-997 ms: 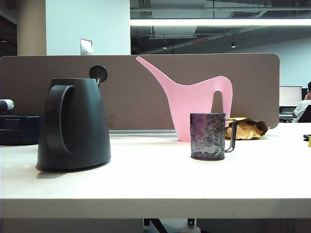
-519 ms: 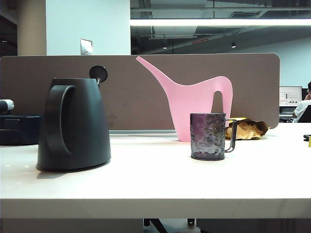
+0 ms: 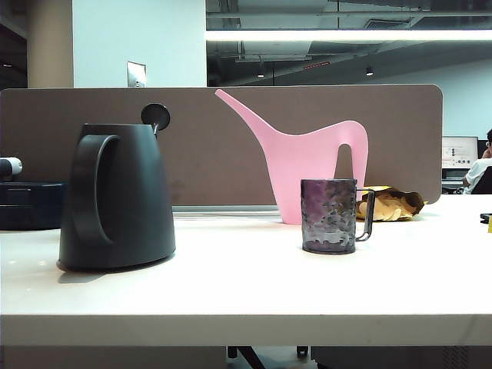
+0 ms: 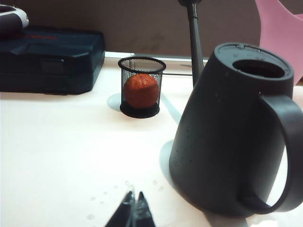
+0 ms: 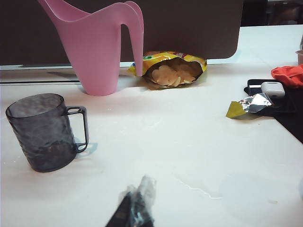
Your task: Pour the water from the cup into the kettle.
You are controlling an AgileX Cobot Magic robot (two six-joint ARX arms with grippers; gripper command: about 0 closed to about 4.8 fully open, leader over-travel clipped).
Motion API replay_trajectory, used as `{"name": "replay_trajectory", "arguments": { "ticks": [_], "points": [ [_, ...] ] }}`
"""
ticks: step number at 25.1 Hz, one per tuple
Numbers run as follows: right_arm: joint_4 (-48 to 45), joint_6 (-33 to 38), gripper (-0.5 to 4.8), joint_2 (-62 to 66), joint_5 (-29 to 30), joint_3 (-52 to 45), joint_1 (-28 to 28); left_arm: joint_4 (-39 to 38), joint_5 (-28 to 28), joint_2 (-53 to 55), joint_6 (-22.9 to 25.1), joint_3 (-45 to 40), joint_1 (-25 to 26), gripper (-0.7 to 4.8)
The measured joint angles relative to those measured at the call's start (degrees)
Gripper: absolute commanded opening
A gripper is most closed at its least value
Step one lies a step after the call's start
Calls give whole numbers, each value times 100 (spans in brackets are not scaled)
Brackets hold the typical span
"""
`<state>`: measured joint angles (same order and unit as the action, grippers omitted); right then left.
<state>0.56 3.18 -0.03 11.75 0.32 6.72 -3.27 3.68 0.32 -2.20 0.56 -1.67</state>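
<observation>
**Cup upright and untouched, both claws shut and back from it**

We start with the counter point(image 3: 254, 300), pale and wide, backed by a brown partition along its far edge. The kettle point(image 3: 117, 196) is the biggest thing on it, standing toward the left end with its loop handle facing the near-left and a separate disc on a stalk behind it. In the left wrist view its top opening is uncovered and faces up. Behind the middle, against the far edge, stands a pink can point(image 3: 307, 165). A dark case point(image 4: 49, 59) lies at the far left, and an open chip bag point(image 5: 173, 71) sits by the far edge to the right.

The cup point(image 3: 330, 215) stands upright right of centre, well apart from the kettle, its thin handle pointing toward the right end. A mesh pot point(image 4: 141, 86) holding an orange ball stands behind the kettle.

The left claw point(image 4: 134, 213) is closed and empty, low over the counter's near side, just short of the kettle. The right claw point(image 5: 137, 208) is likewise closed on nothing, near the front edge; neither claw shows in the exterior view.

We judge the right arm the nearer one: the cup point(image 5: 45, 132) lies ahead of it and off toward the kettle side, long axis vertical, handle turned toward that claw's side.
</observation>
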Motion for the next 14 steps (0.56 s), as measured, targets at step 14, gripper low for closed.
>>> {"name": "replay_trajectory", "arguments": {
  "ticks": [14],
  "points": [
    [503,-7,-8,-7,24,0,0,-42,0,0,0,2,0,-5]
  ]
}}
